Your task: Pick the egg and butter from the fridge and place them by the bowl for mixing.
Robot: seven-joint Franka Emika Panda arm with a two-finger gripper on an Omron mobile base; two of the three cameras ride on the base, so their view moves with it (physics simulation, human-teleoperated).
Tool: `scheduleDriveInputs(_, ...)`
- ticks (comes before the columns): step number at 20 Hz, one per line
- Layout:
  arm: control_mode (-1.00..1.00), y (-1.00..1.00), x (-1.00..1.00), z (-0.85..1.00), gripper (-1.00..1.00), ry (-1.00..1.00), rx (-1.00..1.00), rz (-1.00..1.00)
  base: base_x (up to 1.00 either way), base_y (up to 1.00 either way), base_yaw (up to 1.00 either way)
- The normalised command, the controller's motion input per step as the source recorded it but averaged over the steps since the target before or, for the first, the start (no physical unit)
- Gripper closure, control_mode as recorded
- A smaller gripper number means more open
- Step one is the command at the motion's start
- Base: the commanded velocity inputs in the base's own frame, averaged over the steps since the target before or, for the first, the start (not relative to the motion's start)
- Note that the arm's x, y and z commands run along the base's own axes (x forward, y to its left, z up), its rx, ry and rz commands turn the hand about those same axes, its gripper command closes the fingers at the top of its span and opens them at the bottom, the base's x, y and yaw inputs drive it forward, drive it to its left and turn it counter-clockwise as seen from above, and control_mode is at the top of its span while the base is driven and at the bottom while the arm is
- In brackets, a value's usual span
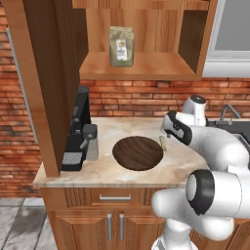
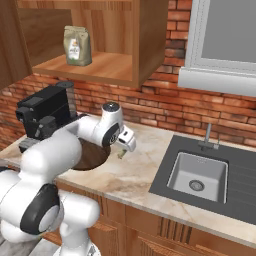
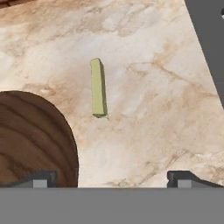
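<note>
Though hidden elsewhere, butter (image 3: 98, 88) beside bowl (image 3: 33, 140)

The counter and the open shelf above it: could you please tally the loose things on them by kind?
Butter stick: 1
Wooden bowl: 1
Coffee machine: 1
Bag on the shelf: 1
Total: 4
</note>
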Motion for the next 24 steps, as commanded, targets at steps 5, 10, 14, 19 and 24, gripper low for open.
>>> scheduleDriveInputs(5,-1.0,0.05,-0.69,0.39,-1.0,-0.05,-0.01,0.0,0.0,0.0,0.0)
scheduleDriveInputs(10,-1.0,0.09,-0.62,0.41,-1.0,-0.17,-0.01,0.01,0.0,0.0,0.0)
scheduleDriveInputs(14,-1.0,0.16,-0.5,0.45,-1.0,-0.09,-0.01,0.0,0.0,0.0,0.0)
scheduleDriveInputs(19,-1.0,0.16,-0.45,0.44,-1.0,0.0,-0.07,0.0,0.0,0.0,0.0)
scheduleDriveInputs(24,-1.0,0.2,-0.4,0.42,-1.0,0.02,-0.07,0.04,0.0,0.0,0.0)
